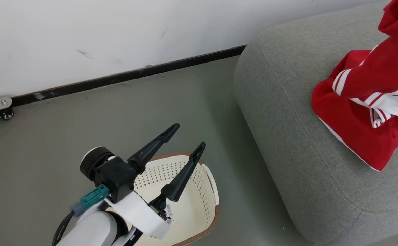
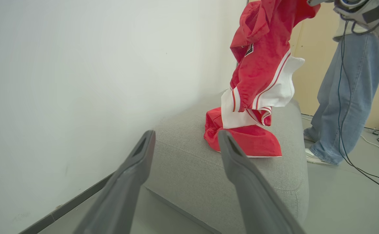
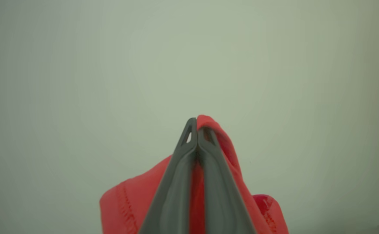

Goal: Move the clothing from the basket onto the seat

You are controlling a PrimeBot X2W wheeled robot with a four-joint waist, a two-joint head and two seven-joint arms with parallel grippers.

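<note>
The basket (image 1: 204, 191) stands on the floor (image 1: 66, 143) near the seat (image 1: 287, 130). What shows of its inside is cream bottom and perforated wall. The rest is hidden behind the left gripper (image 1: 189, 136) or cut off at the lower edge. That gripper's jaws stand wide, holding nothing. The right gripper (image 3: 196, 122) has its jaws pinched tight on the clothing (image 1: 363, 136), which hangs with its lower folds resting on the seat, its top cut off in the head view. A person's legs (image 2: 348, 97) stand beyond the seat.
</note>
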